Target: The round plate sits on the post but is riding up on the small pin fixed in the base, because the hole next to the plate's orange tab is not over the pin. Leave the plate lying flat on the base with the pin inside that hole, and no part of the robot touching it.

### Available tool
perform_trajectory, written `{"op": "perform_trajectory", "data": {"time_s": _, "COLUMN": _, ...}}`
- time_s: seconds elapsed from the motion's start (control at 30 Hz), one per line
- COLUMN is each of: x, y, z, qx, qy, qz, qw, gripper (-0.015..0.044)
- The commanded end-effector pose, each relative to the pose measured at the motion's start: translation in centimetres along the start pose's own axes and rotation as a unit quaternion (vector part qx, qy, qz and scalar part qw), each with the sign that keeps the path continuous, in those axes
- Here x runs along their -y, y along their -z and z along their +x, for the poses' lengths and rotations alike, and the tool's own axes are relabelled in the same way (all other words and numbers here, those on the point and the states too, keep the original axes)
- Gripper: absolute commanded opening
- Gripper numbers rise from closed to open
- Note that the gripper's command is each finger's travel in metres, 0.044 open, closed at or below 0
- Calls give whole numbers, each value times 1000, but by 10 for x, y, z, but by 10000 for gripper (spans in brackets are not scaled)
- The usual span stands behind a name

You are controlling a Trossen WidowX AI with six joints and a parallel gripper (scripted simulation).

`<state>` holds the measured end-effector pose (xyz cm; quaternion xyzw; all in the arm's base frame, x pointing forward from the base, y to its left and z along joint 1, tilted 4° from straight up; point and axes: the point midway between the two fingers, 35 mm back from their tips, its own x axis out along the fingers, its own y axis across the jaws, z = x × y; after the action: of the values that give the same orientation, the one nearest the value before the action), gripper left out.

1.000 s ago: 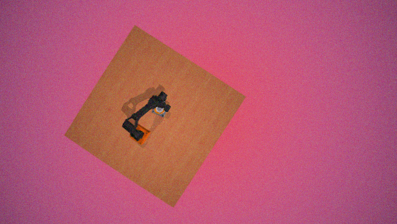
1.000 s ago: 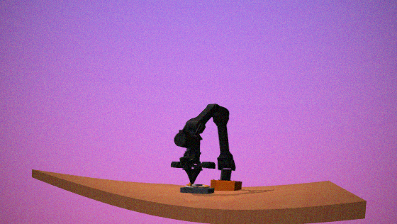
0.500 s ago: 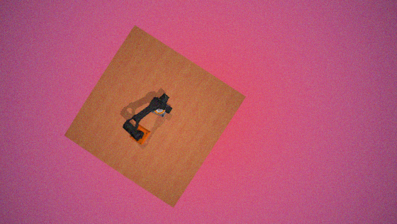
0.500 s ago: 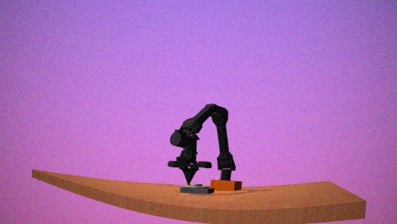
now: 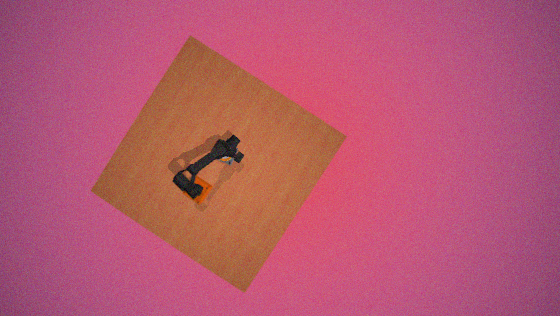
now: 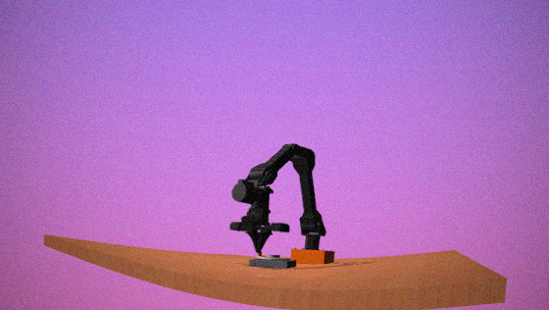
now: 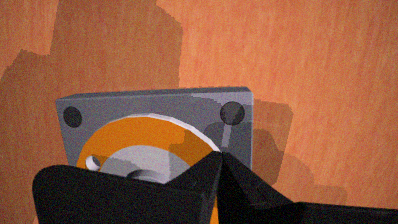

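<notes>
Black parallel-jaw claw (image 7: 220, 156) pointing straight down, fingers pressed together to a single tip with nothing held between them. Directly beneath that tip, round orange plate with a pale rim (image 7: 145, 135), lying on a square grey base block (image 7: 160, 102) with dark round holes at its far corners. Tip right at the plate's right-hand edge in the wrist view; contact impossible to judge. To the left of the tip, a small round hole in the plate (image 7: 93, 162), and beside it a grey hub at the plate's centre (image 7: 142, 165), partly hidden behind the claw's black body. From the exterior view, claw (image 6: 259, 243) just above the plate (image 6: 269, 256) on the grey base (image 6: 273, 263). Behind and to the right of the claw, orange rectangular mounting block (image 6: 312, 255) under the black arm (image 6: 304, 186). All resting on a brown wooden board (image 5: 220, 100).
</notes>
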<state>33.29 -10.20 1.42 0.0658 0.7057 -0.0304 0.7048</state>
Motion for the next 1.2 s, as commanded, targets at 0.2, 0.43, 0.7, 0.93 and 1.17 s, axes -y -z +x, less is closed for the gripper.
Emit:
{"op": "perform_trajectory", "data": {"time_s": 0.2, "x": 7, "y": 11, "z": 1, "qx": -7, "qy": 2, "qz": -1, "qw": 1000, "gripper": 0}}
{"op": "perform_trajectory", "data": {"time_s": 0.43, "x": 9, "y": 15, "z": 1, "qx": -7, "qy": 2, "qz": -1, "qw": 1000, "gripper": 0}}
{"op": "perform_trajectory", "data": {"time_s": 0.7, "x": 11, "y": 19, "z": 2, "qx": -7, "qy": 2, "qz": -1, "qw": 1000, "gripper": 0}}
{"op": "perform_trajectory", "data": {"time_s": 0.93, "x": 11, "y": 17, "z": -21, "qx": -7, "qy": 2, "qz": -1, "qw": 1000, "gripper": 0}}
{"op": "perform_trajectory", "data": {"time_s": 1.17, "x": 8, "y": 25, "z": -45, "qx": -7, "qy": 2, "qz": -1, "qw": 1000, "gripper": 0}}
